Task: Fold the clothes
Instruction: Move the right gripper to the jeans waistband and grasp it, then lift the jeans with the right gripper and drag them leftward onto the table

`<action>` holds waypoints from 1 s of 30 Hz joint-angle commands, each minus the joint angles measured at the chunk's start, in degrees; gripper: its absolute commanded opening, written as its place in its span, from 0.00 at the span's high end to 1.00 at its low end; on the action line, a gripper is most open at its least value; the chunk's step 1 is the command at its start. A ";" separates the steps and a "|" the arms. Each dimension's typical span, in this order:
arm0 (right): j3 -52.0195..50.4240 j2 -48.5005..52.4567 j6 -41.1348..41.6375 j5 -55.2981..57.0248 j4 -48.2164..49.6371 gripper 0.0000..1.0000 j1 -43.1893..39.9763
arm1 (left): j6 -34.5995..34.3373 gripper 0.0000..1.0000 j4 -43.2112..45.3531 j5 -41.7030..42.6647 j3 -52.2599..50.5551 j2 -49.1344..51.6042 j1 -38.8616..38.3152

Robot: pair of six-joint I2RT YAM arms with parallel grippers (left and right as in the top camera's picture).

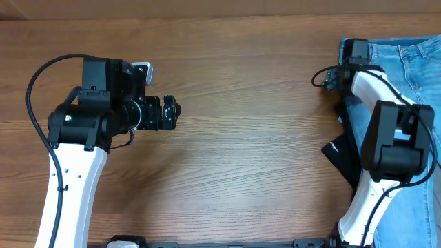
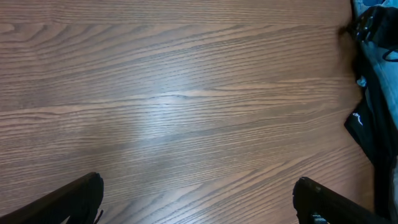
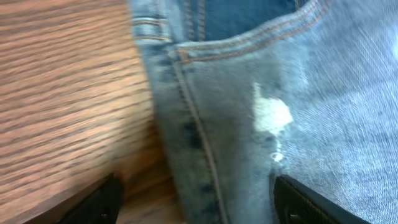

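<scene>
The clothes are light-blue faded jeans (image 1: 413,52) lying at the table's right edge, partly under my right arm. The right wrist view shows the denim (image 3: 323,93) close up, with an orange-stitched pocket seam and a small white mark (image 3: 271,116). My right gripper (image 1: 352,49) is open low over the jeans' left edge; its fingers (image 3: 199,205) straddle that side seam, one over wood and one over denim. My left gripper (image 1: 170,112) is open and empty over bare wood at the left, fingers (image 2: 199,202) wide apart. A sliver of jeans (image 2: 380,68) shows at the left wrist view's right edge.
The wooden table (image 1: 255,158) spreads between the arms. A black flap with a white mark (image 1: 337,150) lies beside the right arm, and also shows in the left wrist view (image 2: 364,127). A cable loops by the right wrist (image 1: 320,76).
</scene>
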 commanded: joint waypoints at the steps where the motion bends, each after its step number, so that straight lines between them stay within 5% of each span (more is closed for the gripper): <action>1: 0.48 1.25 -2.95 2.38 0.39 0.22 0.87 | 1.27 0.00 -0.09 -0.39 1.18 0.09 -0.50; 4: 0.48 1.44 -1.27 2.40 1.18 0.34 0.50 | 1.27 0.00 -0.15 -0.39 1.18 0.09 -0.50; 15: 0.46 3.30 4.42 9.29 0.31 0.36 -0.76 | 1.27 0.00 -0.13 -0.37 1.18 0.09 -0.50; 19: 0.46 3.30 4.46 10.14 -0.61 0.44 -0.92 | 1.25 0.00 -0.13 -0.35 1.18 0.09 -0.50; 24: 0.61 2.86 4.44 9.88 -0.76 0.72 -0.92 | 1.25 0.00 -0.33 -0.37 1.18 0.09 -0.50; 26: 1.55 2.32 4.42 9.73 -1.42 0.92 -0.92 | 1.25 0.00 -0.63 -0.35 1.18 0.09 -0.50; 30: 5.75 0.02 4.37 9.73 -4.66 0.96 -0.96 | 1.25 0.00 -0.87 -0.35 1.18 0.09 -0.50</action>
